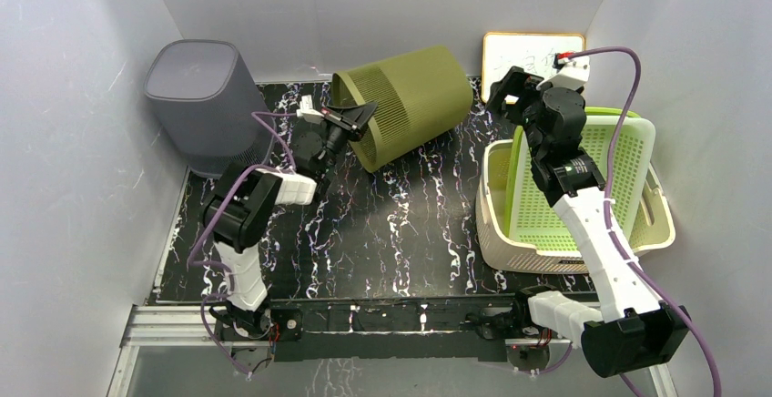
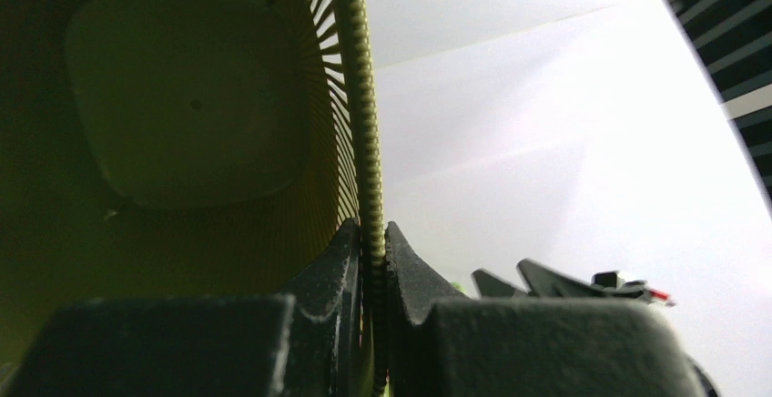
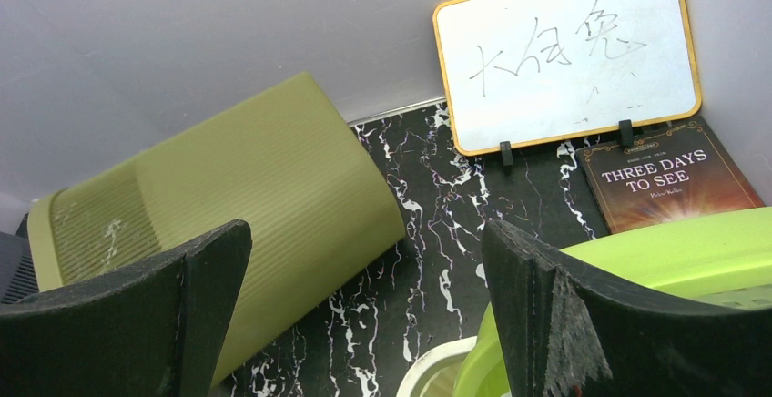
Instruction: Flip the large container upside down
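The large olive-green ribbed container (image 1: 405, 101) lies tilted on its side at the back of the black marbled table, open mouth to the left. My left gripper (image 1: 353, 115) is shut on its rim; in the left wrist view the rim (image 2: 369, 160) runs between the closed fingers, with the container's inside bottom (image 2: 182, 96) visible. My right gripper (image 1: 506, 87) is open and empty, hovering just right of the container's closed end. The container also shows in the right wrist view (image 3: 246, 215).
A dark grey bin (image 1: 200, 106) stands upside down at the back left. A cream basket (image 1: 496, 233) holding a lime-green basket (image 1: 583, 178) sits on the right. A whiteboard (image 3: 560, 55) and a book (image 3: 665, 183) stand at the back right.
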Available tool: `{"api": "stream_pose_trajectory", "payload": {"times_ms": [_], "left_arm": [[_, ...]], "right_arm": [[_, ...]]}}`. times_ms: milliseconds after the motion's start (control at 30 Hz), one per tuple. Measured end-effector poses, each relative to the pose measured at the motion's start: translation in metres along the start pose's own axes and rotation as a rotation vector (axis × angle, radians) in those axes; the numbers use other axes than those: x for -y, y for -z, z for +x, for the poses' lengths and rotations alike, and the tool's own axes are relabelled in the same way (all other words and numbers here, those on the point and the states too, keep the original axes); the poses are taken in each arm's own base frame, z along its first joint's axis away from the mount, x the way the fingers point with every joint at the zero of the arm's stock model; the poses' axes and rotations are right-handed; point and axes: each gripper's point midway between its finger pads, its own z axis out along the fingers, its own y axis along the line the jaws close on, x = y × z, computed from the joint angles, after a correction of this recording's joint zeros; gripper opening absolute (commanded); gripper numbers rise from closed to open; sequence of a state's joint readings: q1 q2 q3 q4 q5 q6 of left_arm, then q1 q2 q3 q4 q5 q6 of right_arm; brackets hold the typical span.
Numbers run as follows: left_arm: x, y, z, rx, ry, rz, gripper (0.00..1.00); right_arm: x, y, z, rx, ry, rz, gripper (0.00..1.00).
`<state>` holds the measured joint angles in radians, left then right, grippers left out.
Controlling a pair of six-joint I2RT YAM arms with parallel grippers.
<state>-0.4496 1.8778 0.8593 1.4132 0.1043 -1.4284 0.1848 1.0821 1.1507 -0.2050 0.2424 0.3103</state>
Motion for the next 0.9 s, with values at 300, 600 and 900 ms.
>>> {"api": "stream_pose_trajectory", "payload": {"times_ms": [300, 600, 900], "left_arm": [[0.023, -0.033, 0.004, -0.053, 0.103, 0.118, 0.00], [-0.018, -0.046, 0.019, -0.099, 0.262, 0.091, 0.00], [-0.037, 0.005, -0.010, -0.044, 0.281, 0.025, 0.00]], "right_arm": [[0.005, -0.003, 0.001, 0.002, 0.018, 0.022, 0.98], [0.002, -0.009, 0.001, 0.008, 0.019, 0.011, 0.98], [0.002, -0.009, 0.001, 0.008, 0.020, 0.008, 0.98]]}}
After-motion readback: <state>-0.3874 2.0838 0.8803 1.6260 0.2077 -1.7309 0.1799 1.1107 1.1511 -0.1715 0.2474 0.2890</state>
